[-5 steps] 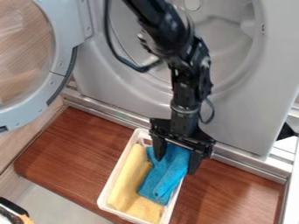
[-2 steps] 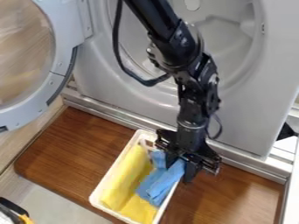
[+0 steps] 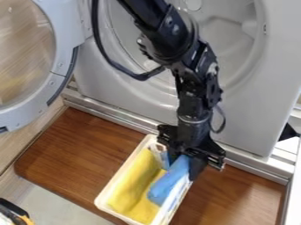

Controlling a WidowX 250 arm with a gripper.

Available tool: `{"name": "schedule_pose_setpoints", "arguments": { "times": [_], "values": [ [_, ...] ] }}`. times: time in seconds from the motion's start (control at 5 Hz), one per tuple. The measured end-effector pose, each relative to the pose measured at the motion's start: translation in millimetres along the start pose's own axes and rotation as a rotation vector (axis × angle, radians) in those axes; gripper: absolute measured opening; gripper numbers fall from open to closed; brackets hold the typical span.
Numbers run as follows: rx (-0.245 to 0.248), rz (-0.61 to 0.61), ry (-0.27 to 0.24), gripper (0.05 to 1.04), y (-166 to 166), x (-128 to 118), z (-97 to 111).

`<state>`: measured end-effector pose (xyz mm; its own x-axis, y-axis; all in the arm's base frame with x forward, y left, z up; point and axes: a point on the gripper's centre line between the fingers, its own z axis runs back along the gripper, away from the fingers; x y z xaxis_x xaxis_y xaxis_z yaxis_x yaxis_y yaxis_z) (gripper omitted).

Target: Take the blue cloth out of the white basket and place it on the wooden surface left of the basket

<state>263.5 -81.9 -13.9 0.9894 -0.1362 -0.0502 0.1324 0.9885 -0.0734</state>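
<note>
A: Your gripper point(image 3: 183, 166) is partly closed, with the blue cloth point(image 3: 169, 182) bunched between its fingers; you can't tell how firm the pinch is. The cloth's lower end lies in the white basket point(image 3: 122, 171), beside the yellow cloth point(image 3: 132, 186).

B: So what might trip you up?

A: If you have only a shallow fold, the cloth could slide out under its own drag. You're also close to the basket's right wall, so a sideways pull could catch it and tip or drag the basket over the brown board point(image 3: 76, 149). The yellow cloth could come along if the two cling.

B: And any labels for you to go by?

A: You can't read any brand, label or writing here.
</note>
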Motion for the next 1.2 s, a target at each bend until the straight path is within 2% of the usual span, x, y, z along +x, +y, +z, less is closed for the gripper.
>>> {"name": "schedule_pose_setpoints", "arguments": {
  "times": [0.2, 0.4, 0.6, 0.8, 1.0, 1.2],
  "values": [
    [0.006, 0.008, 0.007, 0.872, 1, -1, 0],
    [0.007, 0.016, 0.017, 1.009, 1, -2, -3],
    [0.01, 0.013, 0.014, 1.004, 0, -3, -1],
    [0.003, -0.001, -0.018, 0.958, -1, -2, 10],
    [-0.019, 0.017, -0.049, 0.787, 3, 0, 22],
    [-0.039, 0.019, -0.046, 0.48, 5, 0, 24]
  ]
}}
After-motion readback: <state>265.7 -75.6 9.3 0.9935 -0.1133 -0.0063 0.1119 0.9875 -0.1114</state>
